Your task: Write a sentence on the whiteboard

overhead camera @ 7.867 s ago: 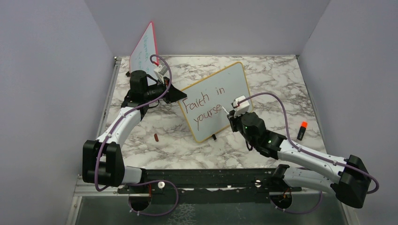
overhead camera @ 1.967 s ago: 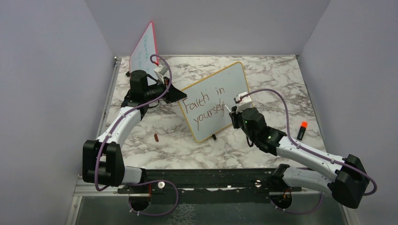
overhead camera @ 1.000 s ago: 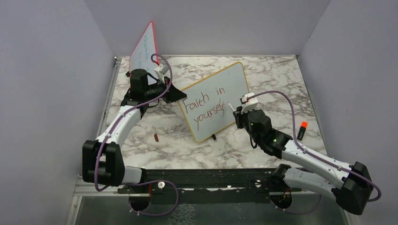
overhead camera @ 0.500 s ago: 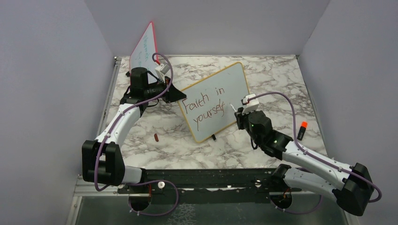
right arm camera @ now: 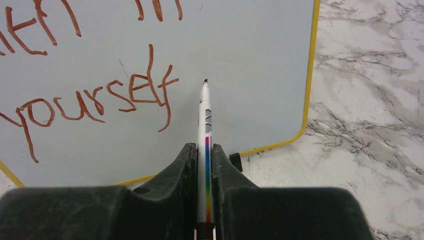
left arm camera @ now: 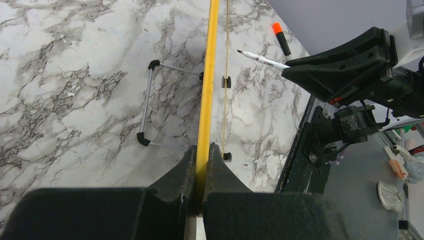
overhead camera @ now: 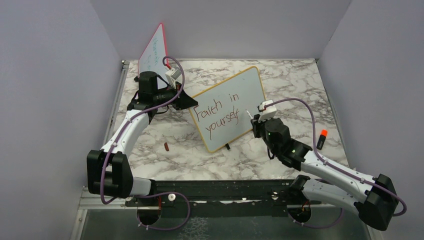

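Observation:
The whiteboard [overhead camera: 245,87] with a yellow-orange frame stands tilted on the marble table. It shows face-on in the right wrist view [right arm camera: 250,45] and edge-on in the left wrist view [left arm camera: 207,90]. The sentence [overhead camera: 216,116] on it reads "Faith in yourself" in dark red, in two slanted lines [right arm camera: 95,100]. My left gripper [overhead camera: 187,101] is shut on the board's left edge [left arm camera: 202,155]. My right gripper [overhead camera: 252,118] is shut on a white marker [right arm camera: 204,125] with a rainbow stripe. Its tip points at the board just right of "yourself", a little off the surface [left arm camera: 262,59].
A red-pink-framed board [overhead camera: 156,50] with faint green-blue writing stands at the back left. An orange-capped black marker [overhead camera: 321,139] lies on the table at the right. A small red cap [overhead camera: 166,146] lies front left of the board. A wire stand [left arm camera: 150,107] props the board from behind.
The word "yourself" got its last letters. My right gripper then drew back to the right of the word with the marker. The left gripper still clamps the board.

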You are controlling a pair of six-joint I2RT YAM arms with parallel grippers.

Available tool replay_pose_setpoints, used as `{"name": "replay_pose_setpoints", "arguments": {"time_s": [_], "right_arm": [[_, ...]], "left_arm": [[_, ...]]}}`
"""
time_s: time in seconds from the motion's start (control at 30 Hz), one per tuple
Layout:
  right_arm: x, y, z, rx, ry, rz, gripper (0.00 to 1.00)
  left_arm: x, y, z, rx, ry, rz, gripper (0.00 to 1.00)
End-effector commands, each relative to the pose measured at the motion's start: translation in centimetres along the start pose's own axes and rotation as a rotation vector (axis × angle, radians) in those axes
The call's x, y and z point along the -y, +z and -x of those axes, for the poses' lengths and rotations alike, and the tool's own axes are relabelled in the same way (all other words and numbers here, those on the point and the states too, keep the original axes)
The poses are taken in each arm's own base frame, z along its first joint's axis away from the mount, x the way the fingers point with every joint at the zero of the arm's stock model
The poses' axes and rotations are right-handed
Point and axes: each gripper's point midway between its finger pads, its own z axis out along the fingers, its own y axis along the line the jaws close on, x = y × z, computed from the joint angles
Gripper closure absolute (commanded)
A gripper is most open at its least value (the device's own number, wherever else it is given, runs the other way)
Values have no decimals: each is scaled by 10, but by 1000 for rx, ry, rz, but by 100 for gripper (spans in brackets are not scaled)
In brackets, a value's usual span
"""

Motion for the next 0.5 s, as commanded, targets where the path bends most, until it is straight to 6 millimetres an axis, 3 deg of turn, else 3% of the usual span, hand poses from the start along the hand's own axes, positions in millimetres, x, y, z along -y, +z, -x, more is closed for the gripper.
{"name": "replay_pose_setpoints", "arguments": {"time_s": [0.0, 0.17, 0.47], "right_arm": [[-9, 1, 0, 10, -25, 59, 99], [-18, -2, -11, -20, -27, 122, 99], [-53, -18, -27, -28, -58, 307, 99]], "left_arm": [[-33, -7, -23, -60, -39, 148, 100], [-34, -6, -24, -59, -46, 146, 100], [-36, -5, -24, -53, -48, 153, 100]]}}
